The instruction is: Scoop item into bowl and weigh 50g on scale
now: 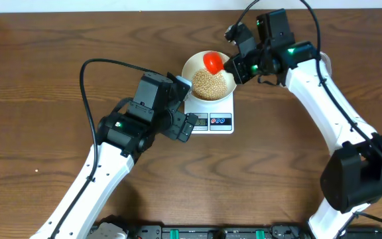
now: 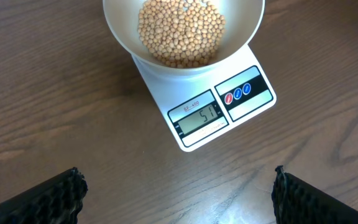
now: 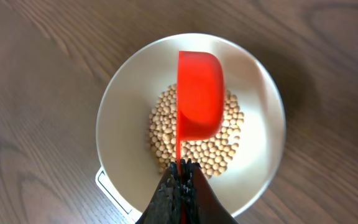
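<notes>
Work gently at the white kitchen scale [image 2: 229, 124] carrying the white bowl [image 3: 123, 112]: with the right gripper [image 3: 182, 171] pinched shut on the red scoop [image 3: 199, 93] above the soybeans [image 3: 222, 149] heaped inside, lift out only a few, leaving the left gripper [image 2: 178, 180] gaping and empty. Hard to read the display [image 2: 197, 118], seemingly just over target; impossible to tell what rides in the scoop.

Left arm [image 1: 88, 179], right arm [image 1: 320, 93] — white links, black joints, black cables, green LEDs; jaws black, textured.
</notes>
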